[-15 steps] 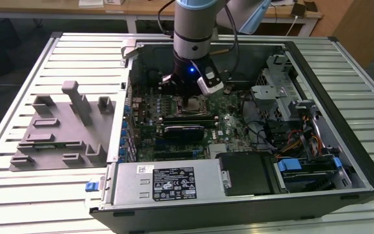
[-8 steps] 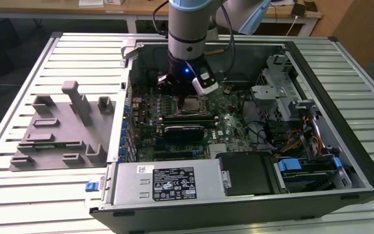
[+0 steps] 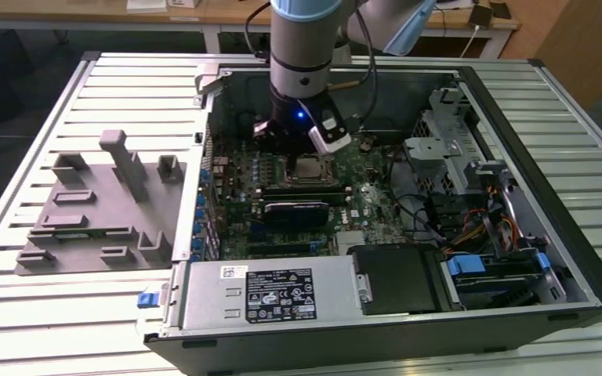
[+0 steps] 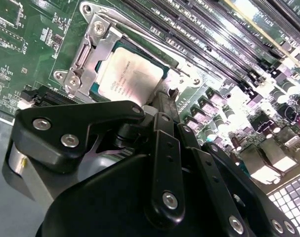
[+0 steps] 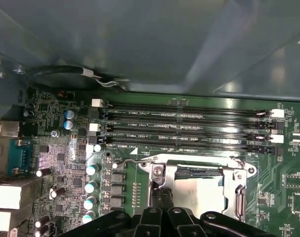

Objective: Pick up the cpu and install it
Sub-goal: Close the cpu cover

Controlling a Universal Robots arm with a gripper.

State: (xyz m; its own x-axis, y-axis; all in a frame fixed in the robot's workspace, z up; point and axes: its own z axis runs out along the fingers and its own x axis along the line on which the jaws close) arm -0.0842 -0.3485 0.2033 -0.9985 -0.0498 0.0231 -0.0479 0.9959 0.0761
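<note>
The cpu (image 3: pixel 310 168) lies flat in the motherboard socket inside the open computer case (image 3: pixel 552 235). Its silvery top (image 4: pixel 130 76) sits within the metal socket frame (image 4: pixel 85 54), and in the first wrist view the cpu (image 5: pixel 199 190) appears between the frame's rails. My gripper (image 3: pixel 297 155) hangs straight down over the socket's edge. Its black tips (image 4: pixel 164 98) rest at the cpu's rim. In the first wrist view the gripper (image 5: pixel 160 195) is shut, its two fingers pressed side by side, with nothing between them.
Memory slots (image 5: pixel 189 128) run just beyond the socket. A black card (image 3: pixel 295 211) and the power supply (image 3: pixel 270 294) lie nearer the case's front. Drive cage and cables (image 3: pixel 469 204) fill the exterior view's right. A grey fixture block (image 3: pixel 97 207) stands on the slatted table (image 3: pixel 29 329).
</note>
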